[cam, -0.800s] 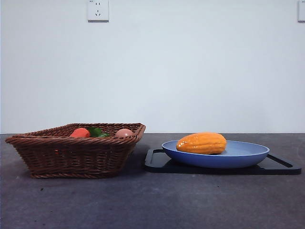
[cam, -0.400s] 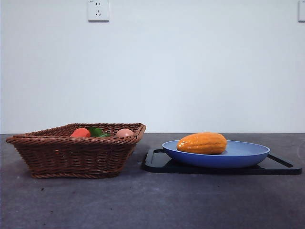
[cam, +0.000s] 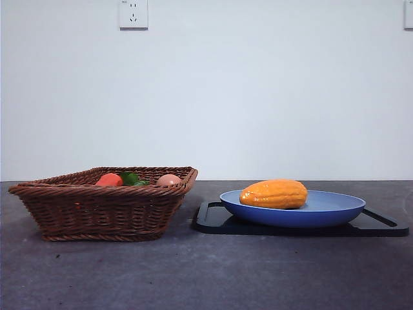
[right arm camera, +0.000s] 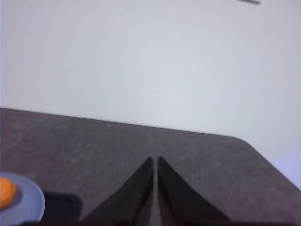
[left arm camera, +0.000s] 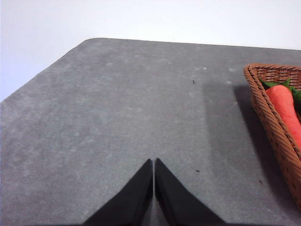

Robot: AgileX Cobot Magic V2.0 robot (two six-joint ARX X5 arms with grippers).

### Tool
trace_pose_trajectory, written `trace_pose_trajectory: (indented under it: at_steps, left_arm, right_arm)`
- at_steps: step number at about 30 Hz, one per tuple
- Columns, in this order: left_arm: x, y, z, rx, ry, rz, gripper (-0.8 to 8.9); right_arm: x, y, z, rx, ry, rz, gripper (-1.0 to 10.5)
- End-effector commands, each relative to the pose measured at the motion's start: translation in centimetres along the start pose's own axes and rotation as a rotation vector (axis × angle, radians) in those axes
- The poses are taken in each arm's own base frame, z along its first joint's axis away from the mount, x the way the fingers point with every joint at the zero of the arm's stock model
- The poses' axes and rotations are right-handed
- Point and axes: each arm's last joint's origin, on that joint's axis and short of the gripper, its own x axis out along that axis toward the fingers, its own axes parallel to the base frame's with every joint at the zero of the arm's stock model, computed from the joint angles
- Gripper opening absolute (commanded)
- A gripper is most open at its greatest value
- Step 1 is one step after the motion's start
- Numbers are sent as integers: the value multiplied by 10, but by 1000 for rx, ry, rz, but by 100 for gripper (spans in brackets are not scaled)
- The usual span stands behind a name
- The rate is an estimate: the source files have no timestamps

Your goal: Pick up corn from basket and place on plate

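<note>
And there it sat: the corn [cam: 273, 194] lay on its side in the plate [cam: 335, 210], tapered end toward the basket [cam: 103, 210], resting on the plate's basket-side half. Compared with the earlier front pictures, nothing on the table [cam: 206, 278] had budged; corn, plate and basket were in the same spots, apart from a sliver of drift in the framing.

The plate rested on a flat black tray [cam: 381, 226], which poked out farther on the side away from the basket. Basket and tray stood near each other but apart, a strip of grey table between them. Inside the basket, a red-orange fruit [cam: 108, 180] with green leaves [cam: 129, 177] just beside it peeked over the braided rim, and a pale pinkish ball [cam: 168, 180] sat nearer the plate-side wall.

Neither arm showed in the front view, same as half a second and a full second ago. The left tool [left arm camera: 154, 162] hung over bare table with its jaws pressed together, gripping nothing; its wrist camera caught a corner of the basket off to one side, the red-orange fruit lying along the wall inside. The right tool [right arm camera: 155, 160] was likewise closed tip to tip and empty, pointed out over open table toward the wall, with just an edge of the plate and a scrap of orange corn in the corner of its view, the dark tray beside them.

High on the wall, a white socket [cam: 133, 13] looked on.
</note>
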Motion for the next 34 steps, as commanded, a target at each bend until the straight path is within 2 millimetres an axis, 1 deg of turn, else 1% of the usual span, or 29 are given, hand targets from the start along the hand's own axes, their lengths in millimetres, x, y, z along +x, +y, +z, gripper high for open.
trace_pose_trajectory:
  at_steps: [1, 5, 21, 34]
  left_arm:
    - [1, 0, -7, -6, 47, 3, 8]
    - [1, 0, -7, -6, 47, 3, 8]
    - [1, 0, -7, -6, 47, 3, 8]
    - [1, 0, -7, -6, 47, 3, 8]
  right_arm:
    - [-3, 2, -11, 20, -5, -4, 2]
    - [-6, 4, -29, 49, 6, -2, 2]
    - [-12, 8, -56, 87, 288, 26, 2]
    - [-11, 8, -55, 89, 274, 25, 2]
